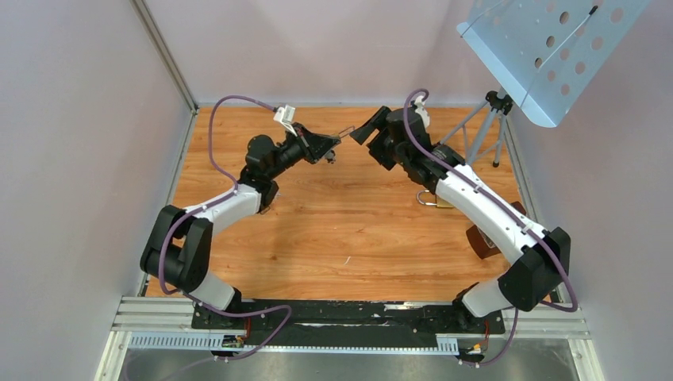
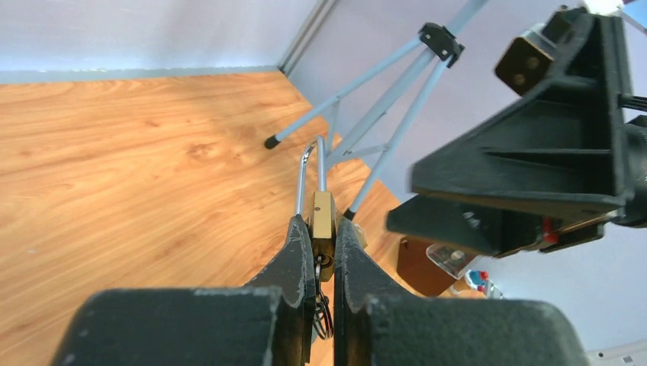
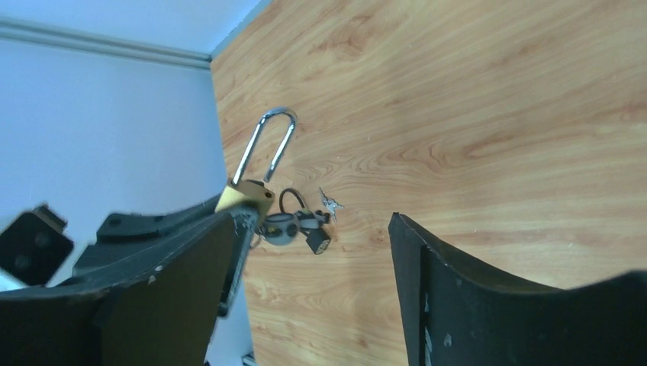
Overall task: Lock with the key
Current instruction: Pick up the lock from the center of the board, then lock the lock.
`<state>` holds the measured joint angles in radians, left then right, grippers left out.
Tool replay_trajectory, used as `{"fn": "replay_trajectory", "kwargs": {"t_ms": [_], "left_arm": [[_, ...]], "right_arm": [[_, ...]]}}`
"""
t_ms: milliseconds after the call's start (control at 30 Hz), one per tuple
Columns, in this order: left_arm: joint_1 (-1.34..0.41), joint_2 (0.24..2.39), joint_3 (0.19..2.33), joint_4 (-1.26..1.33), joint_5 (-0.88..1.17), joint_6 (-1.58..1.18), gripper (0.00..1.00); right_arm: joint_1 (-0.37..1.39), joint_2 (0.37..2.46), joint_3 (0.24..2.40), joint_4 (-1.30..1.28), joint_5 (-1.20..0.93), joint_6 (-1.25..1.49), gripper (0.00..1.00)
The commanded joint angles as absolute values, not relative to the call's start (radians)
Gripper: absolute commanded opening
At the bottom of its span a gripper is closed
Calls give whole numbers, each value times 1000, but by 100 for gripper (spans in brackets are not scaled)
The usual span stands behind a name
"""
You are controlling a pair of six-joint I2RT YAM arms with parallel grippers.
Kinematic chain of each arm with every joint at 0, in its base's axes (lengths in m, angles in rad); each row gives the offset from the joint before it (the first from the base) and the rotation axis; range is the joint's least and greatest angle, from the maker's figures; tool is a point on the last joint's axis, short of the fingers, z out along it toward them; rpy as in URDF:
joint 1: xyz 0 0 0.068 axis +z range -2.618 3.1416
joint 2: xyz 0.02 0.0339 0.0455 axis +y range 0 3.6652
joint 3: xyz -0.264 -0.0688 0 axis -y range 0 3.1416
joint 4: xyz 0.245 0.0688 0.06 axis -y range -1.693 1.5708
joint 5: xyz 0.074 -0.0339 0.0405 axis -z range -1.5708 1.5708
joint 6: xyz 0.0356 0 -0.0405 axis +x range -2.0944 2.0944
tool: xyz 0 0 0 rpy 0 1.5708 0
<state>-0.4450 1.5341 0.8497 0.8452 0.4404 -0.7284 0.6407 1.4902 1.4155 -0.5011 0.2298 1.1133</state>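
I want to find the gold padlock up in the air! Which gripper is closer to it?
Left. The left gripper is shut on the brass padlock, clamping its body. The right gripper stands open just beside it, not touching.

Wide free run over bare centre and near-left of table [image 1: 333,238]. Far centre tight: left gripper [image 1: 336,146] clamped on raised padlock [image 2: 323,217], right gripper [image 1: 361,133] spread wide just beside, narrow gap between. Far-right corner blocked by tripod legs [image 1: 480,131], perforated tray [image 1: 548,55] overhanging. Under right arm on wood: second padlock [image 1: 432,200], brown block [image 1: 478,240].
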Motion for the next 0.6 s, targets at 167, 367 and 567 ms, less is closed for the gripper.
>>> {"fn": "replay_trajectory", "kwargs": {"t_ms": [167, 367, 567], "left_arm": [[-265, 1424, 995, 657, 969, -671, 0], [-235, 1413, 1120, 517, 1186, -623, 0], [-233, 1401, 1172, 623, 1280, -732, 0]], "right_arm": [[493, 1392, 1364, -203, -364, 587, 67], [489, 1383, 1386, -189, -662, 330, 65], [490, 1372, 1432, -187, -661, 313, 40]]}}
